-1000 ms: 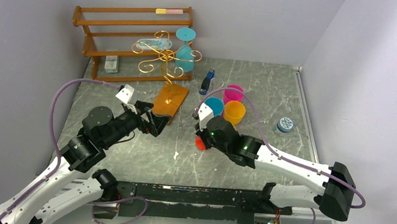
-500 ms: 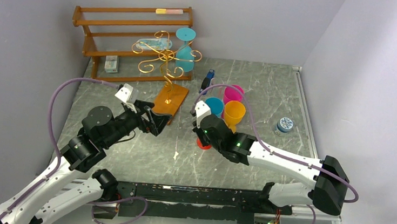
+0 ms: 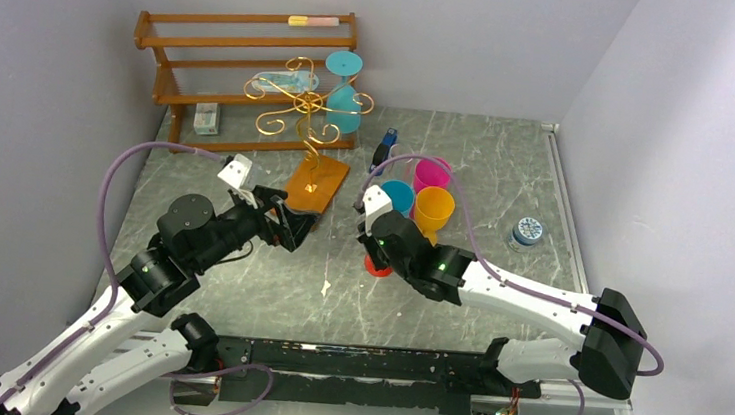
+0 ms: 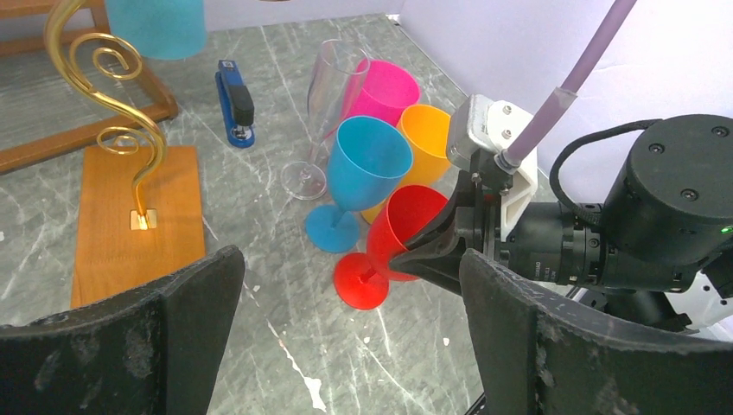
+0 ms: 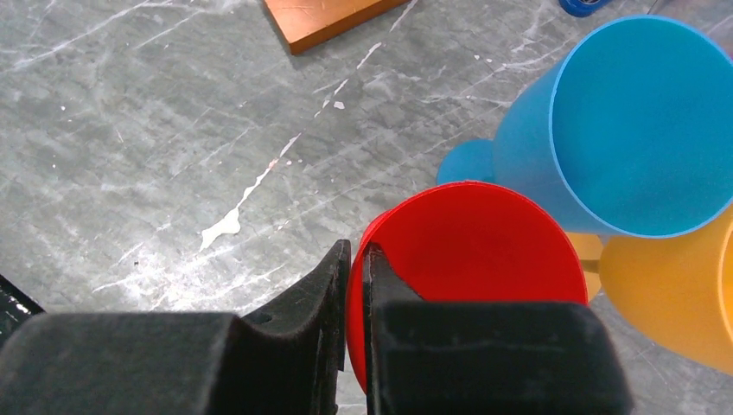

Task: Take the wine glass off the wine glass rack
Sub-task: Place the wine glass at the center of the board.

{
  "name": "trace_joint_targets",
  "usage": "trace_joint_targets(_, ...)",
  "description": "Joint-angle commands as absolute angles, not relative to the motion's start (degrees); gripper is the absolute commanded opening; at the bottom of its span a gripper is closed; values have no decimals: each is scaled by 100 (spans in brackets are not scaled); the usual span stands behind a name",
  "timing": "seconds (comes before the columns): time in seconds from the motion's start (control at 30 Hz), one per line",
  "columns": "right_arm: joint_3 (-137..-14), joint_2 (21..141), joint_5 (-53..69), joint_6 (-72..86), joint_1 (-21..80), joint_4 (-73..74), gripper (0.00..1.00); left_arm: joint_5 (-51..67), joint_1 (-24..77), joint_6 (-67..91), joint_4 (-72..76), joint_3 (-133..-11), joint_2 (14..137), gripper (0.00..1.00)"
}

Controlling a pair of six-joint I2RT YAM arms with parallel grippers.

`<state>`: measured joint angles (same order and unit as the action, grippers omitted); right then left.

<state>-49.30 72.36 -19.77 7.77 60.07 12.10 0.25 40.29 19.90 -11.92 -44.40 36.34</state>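
The gold wire wine glass rack (image 3: pixel 302 101) stands on its orange-brown wooden base (image 3: pixel 315 185), which also shows in the left wrist view (image 4: pixel 130 220). A teal wine glass (image 3: pixel 343 90) hangs upside down at the rack's right side. A clear, pale blue item lies on the shelf behind its left arms. My right gripper (image 3: pixel 377 252) is shut on the rim of a tilted red wine glass (image 5: pixel 484 251), whose foot (image 4: pixel 359 281) is at the table. My left gripper (image 3: pixel 294 223) is open and empty beside the base's near end.
Blue (image 3: pixel 397 196), orange (image 3: pixel 434 208) and pink (image 3: pixel 433 174) glasses and a clear flute (image 4: pixel 333 95) stand just behind the red one. A blue stapler (image 3: pixel 383 153) lies near them. A brown slatted shelf (image 3: pixel 247 46) is at the back left, and a small jar (image 3: pixel 527 231) at the right.
My right gripper has carried the red glass a little left and back towards the cluster of glasses. My left arm has edged slightly right towards the rack's base.
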Motion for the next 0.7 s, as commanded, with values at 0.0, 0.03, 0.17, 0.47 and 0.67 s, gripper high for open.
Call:
trace_joint_targets(0.0, -5102, 7225, -2053, 826, 5978, 1323, 12, 108, 4036, 1811, -1203, -4532, 3593, 98)
trace_joint_targets(0.03, -5140, 7241, -2034, 800, 5978, 1341, 13, 109, 4034, 1784, -1161, -4508, 3582, 98)
trace_joint_targets(0.17, -5278, 7292, -2015, 765, 5971, 1406, 16, 9, 4036, 1837, -1224, -4579, 3726, 98)
trace_joint_targets(0.47, -5473, 7337, -2159, 603, 5969, 1479, 20, 9, 4038, 1863, -1424, -4774, 4024, 98)
trace_joint_targets(0.67, -5572, 7410, -2153, 438, 5971, 1695, 7, 9, 4041, 1820, -1388, -4737, 3993, 98)
